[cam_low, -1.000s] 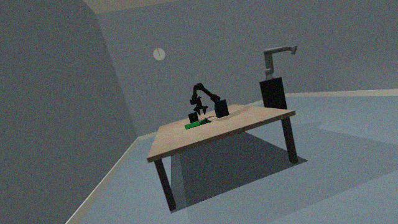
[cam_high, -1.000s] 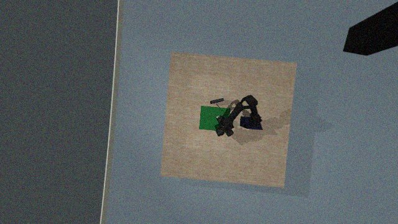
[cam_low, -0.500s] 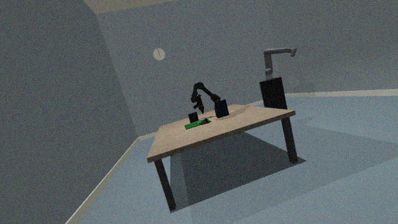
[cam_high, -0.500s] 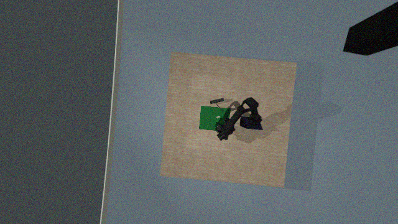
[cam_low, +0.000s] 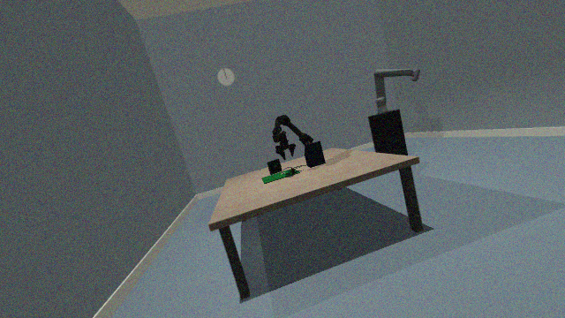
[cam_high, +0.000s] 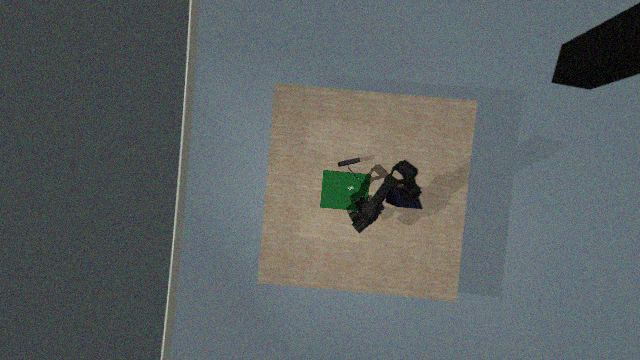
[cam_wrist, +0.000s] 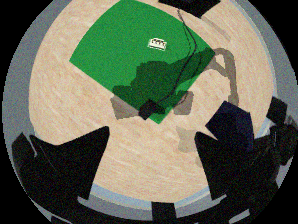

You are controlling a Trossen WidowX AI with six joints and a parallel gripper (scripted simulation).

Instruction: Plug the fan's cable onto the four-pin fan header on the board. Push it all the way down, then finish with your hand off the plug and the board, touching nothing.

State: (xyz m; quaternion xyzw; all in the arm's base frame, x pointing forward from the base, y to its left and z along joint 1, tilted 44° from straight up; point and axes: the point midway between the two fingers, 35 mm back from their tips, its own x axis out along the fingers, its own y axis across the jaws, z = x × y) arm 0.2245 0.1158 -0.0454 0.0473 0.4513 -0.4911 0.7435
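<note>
The green board (cam_high: 334, 192) (cam_low: 274, 177) (cam_wrist: 116, 50) lies flat on the wooden table (cam_high: 310, 250) (cam_low: 309, 185). Its small white four-pin header (cam_high: 350, 188) (cam_wrist: 157, 43) stands bare near the board's middle. The black fan (cam_high: 349, 161) (cam_low: 274, 166) stands just beyond the board. Its thin cable (cam_wrist: 189, 43) runs across the board to the dark plug (cam_wrist: 145, 111), which lies at the board's near edge, apart from the header. My gripper (cam_low: 285, 153) (cam_wrist: 153, 133) is open and empty. It hangs above the board's near corner, clear of the plug.
The arm's dark base (cam_high: 406, 197) (cam_low: 314, 155) (cam_wrist: 229, 125) stands on the table right of the board. A black cabinet with a grey post (cam_low: 387, 130) (cam_high: 595, 55) stands beyond the table's far corner.
</note>
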